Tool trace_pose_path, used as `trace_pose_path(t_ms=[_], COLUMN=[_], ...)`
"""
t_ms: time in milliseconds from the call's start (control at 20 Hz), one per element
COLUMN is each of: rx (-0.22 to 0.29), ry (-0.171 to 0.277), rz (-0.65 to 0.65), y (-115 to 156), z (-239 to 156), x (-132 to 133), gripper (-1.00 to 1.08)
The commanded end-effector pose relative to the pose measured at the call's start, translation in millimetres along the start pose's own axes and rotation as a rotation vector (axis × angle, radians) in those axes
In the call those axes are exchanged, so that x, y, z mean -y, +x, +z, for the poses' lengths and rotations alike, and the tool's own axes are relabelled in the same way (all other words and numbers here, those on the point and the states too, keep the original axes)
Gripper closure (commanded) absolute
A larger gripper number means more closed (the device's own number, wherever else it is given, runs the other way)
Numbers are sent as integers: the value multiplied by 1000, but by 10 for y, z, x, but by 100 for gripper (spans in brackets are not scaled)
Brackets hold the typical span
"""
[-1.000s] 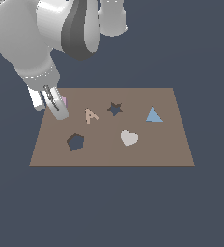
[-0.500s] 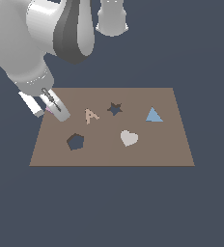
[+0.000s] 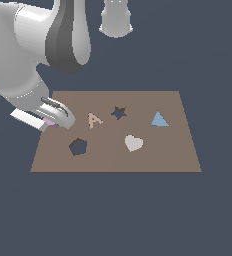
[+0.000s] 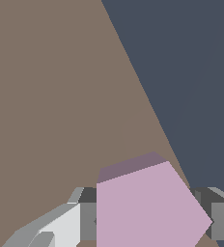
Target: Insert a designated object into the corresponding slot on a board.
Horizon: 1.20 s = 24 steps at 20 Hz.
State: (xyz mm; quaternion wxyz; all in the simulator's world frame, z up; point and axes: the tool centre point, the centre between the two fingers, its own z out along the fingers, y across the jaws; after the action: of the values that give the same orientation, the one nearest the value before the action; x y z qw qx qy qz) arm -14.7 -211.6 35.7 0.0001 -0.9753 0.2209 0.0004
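The end effector [image 3: 57, 120] hides most of the pink block [image 3: 51, 123]; the wrist view crops its base.

Colours across the brown board [image 3: 153, 155] and the things on it

The board is a flat, even mid-brown with no pattern, set on a plain slate-blue ground [image 3: 113, 215]. Taking the board as landmark: near its middle sits a tan letter A [image 3: 94, 120], just beside a dark navy star-shaped hole [image 3: 119, 112]; toward the exterior view's right edge is a light blue triangle [image 3: 159, 119]; nearer the front edge are an off-white heart [image 3: 133, 143] and the dark navy pentagon slot [image 3: 78, 146]. At the board's left edge, the pentagon block [image 4: 147, 207] is pale pink-lilac, its side face a duller mauve, between the light grey and white fingers [image 4: 61, 226] of the gripper [image 3: 53, 120].
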Motion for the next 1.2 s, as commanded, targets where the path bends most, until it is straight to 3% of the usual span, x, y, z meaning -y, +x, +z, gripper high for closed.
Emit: trace_pose_path(t_ms=[0,600,1150], rx=[0,0,1], ry=[0,0,0], rz=[-114,-667,-1165], y=[94,446,553], z=[-7,-26,-41], x=[43,392,837], gripper=[108,108,108])
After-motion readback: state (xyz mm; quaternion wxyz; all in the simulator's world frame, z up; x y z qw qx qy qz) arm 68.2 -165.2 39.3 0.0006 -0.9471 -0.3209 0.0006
